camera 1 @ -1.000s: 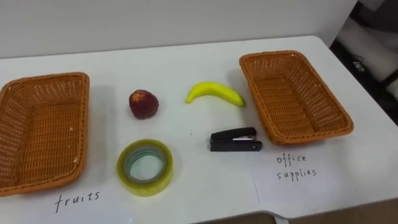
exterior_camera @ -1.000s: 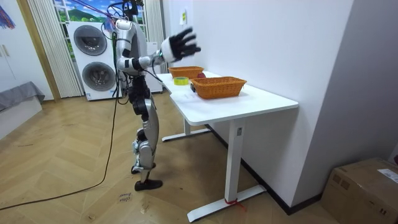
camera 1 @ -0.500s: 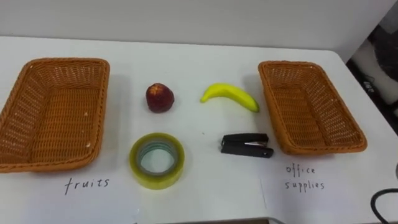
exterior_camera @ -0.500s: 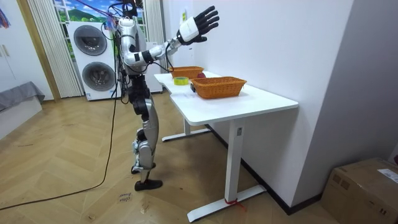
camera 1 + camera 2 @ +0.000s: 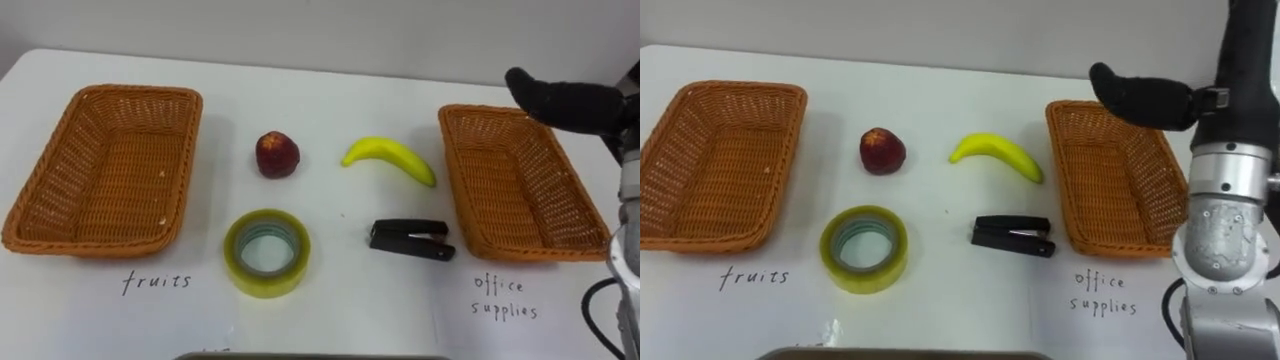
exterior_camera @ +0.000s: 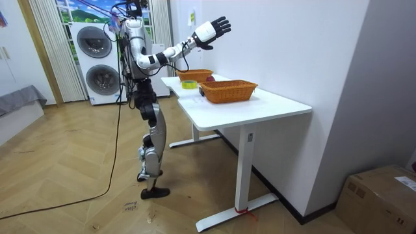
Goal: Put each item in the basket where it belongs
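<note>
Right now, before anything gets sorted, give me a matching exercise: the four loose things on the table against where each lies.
1 apple
2 banana
3 tape roll
4 stapler

A near row, towards the left basket
B far row, towards the right basket
C near row, towards the right basket
D far row, towards the left basket

Pairs: 1-D, 2-B, 3-A, 4-C.

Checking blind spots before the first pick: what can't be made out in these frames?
- right hand: eye views, mostly cut off by the frame edges; its fingers read as spread in the room view.
- office supplies basket: right eye view, right rim behind the robot's forearm.
- banana: room view, hidden behind that basket's wall.
- tape: room view, too small for detail.
</note>
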Robot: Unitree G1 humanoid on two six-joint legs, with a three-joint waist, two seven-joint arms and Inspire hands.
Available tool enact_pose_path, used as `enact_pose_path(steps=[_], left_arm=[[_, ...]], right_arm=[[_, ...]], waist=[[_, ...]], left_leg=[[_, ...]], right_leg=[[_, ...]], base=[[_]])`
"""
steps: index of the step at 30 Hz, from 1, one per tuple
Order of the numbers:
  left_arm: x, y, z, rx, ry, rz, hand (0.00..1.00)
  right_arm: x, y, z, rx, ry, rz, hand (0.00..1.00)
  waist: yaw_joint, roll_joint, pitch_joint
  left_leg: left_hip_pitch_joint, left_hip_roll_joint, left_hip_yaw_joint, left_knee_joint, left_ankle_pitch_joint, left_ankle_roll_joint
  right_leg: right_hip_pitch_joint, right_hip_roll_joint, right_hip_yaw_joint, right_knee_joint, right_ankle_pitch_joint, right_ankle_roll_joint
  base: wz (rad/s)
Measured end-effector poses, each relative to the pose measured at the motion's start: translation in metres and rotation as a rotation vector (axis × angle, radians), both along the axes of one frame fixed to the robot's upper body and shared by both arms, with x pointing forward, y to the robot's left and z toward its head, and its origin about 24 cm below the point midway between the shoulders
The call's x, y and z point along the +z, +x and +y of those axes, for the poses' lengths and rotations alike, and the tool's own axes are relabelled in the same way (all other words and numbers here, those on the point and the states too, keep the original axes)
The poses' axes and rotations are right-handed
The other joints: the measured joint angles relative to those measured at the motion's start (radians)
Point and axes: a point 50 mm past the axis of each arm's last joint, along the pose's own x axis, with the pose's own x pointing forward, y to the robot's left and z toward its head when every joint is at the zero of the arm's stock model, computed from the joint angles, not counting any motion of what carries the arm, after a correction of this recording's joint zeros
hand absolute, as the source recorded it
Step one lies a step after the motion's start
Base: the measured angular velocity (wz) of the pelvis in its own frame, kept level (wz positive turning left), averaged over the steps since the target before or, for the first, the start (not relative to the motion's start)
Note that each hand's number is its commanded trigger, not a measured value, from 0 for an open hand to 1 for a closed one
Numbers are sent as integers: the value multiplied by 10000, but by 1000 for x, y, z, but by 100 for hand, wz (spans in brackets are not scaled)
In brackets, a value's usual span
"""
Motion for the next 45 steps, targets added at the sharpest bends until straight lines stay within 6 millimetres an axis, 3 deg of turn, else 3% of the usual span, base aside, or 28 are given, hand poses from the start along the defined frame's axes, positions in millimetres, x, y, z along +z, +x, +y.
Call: enact_pose_path(steps=[14,25,40,45], left_arm=[[-1,4,0,-37,-61,3,0],[-2,9,-3,-511,-100,28,0],[0,15,2,-787,-264,39,0],[0,17,3,-827,-282,43,0]], right_arm=[[-3,2,7,585,-1611,844,0],[-18,7,28,2153,-2235,2241,0],[-27,9,31,2981,-2977,3655,0],[-42,12,25,3047,-2952,4612,0]], waist=[[5,31,-32],[36,86,-23],[243,-4,-39],[250,-53,-50]], left_leg=[[-38,1,-28,33,-3,2],[-19,6,-22,58,-2,1],[-62,6,-45,47,-8,3],[-21,-1,-51,62,-7,4]], right_leg=[[10,-16,-110,69,6,-10],[23,-11,-101,36,10,-15],[31,-12,-124,19,16,-17],[88,-22,-128,20,15,-17]], base=[[1],[0],[0],[1]])
